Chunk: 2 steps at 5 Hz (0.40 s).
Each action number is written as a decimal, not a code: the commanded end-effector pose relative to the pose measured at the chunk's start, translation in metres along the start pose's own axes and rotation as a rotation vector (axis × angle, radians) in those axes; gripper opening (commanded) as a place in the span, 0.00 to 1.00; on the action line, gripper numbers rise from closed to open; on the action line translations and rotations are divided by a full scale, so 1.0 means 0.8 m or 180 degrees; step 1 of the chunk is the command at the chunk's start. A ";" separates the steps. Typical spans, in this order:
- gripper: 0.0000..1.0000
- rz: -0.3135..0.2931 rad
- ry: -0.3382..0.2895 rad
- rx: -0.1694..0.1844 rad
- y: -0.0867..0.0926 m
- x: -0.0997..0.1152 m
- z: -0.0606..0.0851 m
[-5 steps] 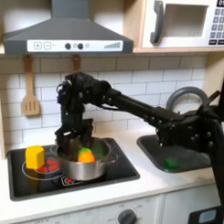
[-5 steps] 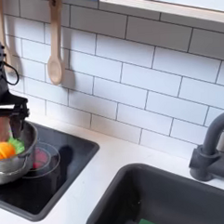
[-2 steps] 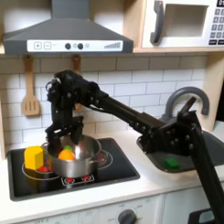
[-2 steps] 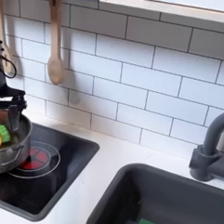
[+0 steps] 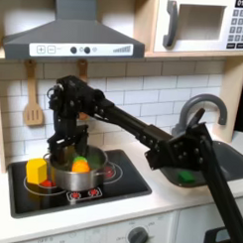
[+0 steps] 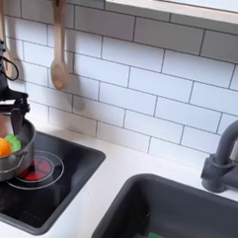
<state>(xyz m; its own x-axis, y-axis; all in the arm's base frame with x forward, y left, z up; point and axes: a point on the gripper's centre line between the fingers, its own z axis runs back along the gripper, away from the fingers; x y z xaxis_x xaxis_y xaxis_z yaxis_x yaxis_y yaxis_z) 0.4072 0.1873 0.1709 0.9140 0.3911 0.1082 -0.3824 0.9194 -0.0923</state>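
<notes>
The arm [image 5: 124, 109] is stretching across the kitchen from the first exterior view's right, w/ the gripper [image 5: 65, 143] hanging down at its far end over the stove [image 5: 126, 183]. The stove is lying directly under the gripper, black, w/ red rings showing on its top. The sink [image 6: 185, 211] is sitting well apart from the gripper, toward the second exterior view's right, w/ the grey tap [image 6: 227, 155] standing at its back edge. The hood [image 5: 72, 32] is hanging above the gripper, and the microwave [image 5: 201, 22] is sitting up and away to the first exterior view's right.

The pot [image 5: 80, 177] is resting right at the gripper, metal, sitting on the stove. The gripper's fingers [image 5: 55, 148] are reaching down at the pot's rim on the first exterior view's left side and seem to be touching it; how far apart they are standing, can't tell, since the dark arm is blending w/ them. In the second exterior view the pot [image 6: 14, 156] is sitting just below the gripper at the frame's left edge.

Inside the pot, just below the gripper, an orange piece [image 5: 80, 166] and a green piece [image 5: 78, 158] are lying together. A yellow block [image 5: 36, 171] is standing on the stove just beside the pot, on the first exterior view's left of the gripper. A wooden spatula [image 5: 33, 96] is hanging on the tile wall above and to that same side; in the second exterior view a wooden spoon [image 6: 56, 55] is hanging on the wall too, near the gripper.
</notes>
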 end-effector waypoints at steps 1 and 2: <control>1.00 -0.0082 0.0062 -0.0101 -0.020 -0.025 -0.005; 1.00 -0.0100 0.0091 -0.0126 -0.027 -0.039 -0.005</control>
<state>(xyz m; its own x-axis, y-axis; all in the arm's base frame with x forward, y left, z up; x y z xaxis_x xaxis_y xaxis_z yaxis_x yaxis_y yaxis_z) 0.3880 0.1558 0.1672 0.9266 0.3659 0.0870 -0.3543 0.9268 -0.1249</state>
